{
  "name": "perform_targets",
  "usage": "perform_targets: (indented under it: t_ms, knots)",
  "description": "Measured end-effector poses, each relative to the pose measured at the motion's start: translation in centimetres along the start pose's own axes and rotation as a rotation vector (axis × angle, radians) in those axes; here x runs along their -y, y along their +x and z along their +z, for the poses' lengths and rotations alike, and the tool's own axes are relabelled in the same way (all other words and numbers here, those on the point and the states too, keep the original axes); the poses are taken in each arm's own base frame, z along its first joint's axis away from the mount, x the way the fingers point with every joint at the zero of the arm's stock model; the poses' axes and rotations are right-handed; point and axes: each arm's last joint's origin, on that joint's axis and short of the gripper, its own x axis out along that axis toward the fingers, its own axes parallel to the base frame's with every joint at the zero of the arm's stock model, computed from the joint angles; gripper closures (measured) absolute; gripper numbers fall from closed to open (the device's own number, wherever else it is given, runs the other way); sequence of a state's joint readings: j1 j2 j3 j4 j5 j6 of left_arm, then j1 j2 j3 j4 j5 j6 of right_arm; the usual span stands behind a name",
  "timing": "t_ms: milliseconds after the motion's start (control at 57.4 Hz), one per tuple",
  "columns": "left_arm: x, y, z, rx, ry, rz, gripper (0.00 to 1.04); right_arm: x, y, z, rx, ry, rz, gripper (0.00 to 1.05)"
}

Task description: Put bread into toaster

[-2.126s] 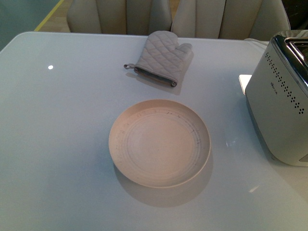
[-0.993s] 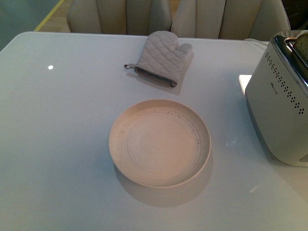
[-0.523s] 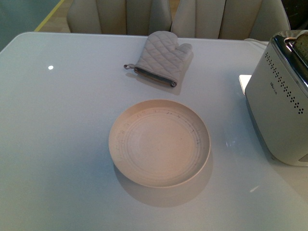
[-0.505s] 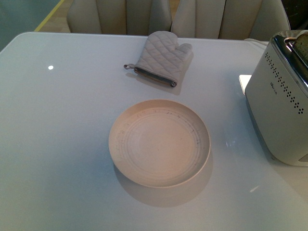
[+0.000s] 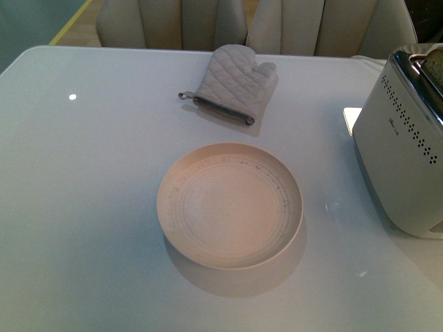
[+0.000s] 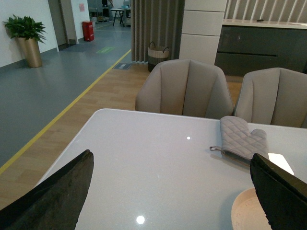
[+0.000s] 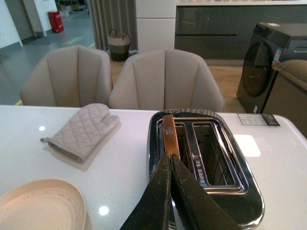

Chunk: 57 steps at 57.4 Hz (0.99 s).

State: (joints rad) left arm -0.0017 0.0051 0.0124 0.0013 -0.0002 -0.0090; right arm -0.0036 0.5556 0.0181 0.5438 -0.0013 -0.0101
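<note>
The right pincer [image 7: 169,165] is held well back from the toaster [image 7: 204,163] with its two dark fingers drawn close together, holding nothing; the tips meet tightly, and the slice stands free beyond them. The bread stands upright on its edge in the slot nearer to the plate, already part of the way down, with its brown crust showing above the chrome top. In the front view only a small corner of the bread [image 5: 435,63] shows over the toaster [image 5: 401,152] at the far right edge of the surface [image 5: 90,207]. The left pincer [image 6: 168,201] is spread wide, one finger at each side of its own view, holding nothing, over the left part of the surface. The plate [image 5: 230,205] in the middle is bare, and the oven mitt [image 5: 232,83] lies beyond it, well apart from the toaster. I judge that the insertion step is done. The right pincer does not need to release the slice or lift off it next, as the fingers are already clear of the crust and the chrome rim.
</note>
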Motion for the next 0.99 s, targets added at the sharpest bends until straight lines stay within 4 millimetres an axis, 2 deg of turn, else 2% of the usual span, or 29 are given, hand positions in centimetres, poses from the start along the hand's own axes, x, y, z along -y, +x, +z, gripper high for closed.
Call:
perform_targets:
  t_ms: [993]
  knots:
    - [0.0, 0.0, 0.0, 0.0, 0.0, 0.0, 0.07, 0.0, -2.9, 0.0, -0.009, 0.0, -0.001, 1.03]
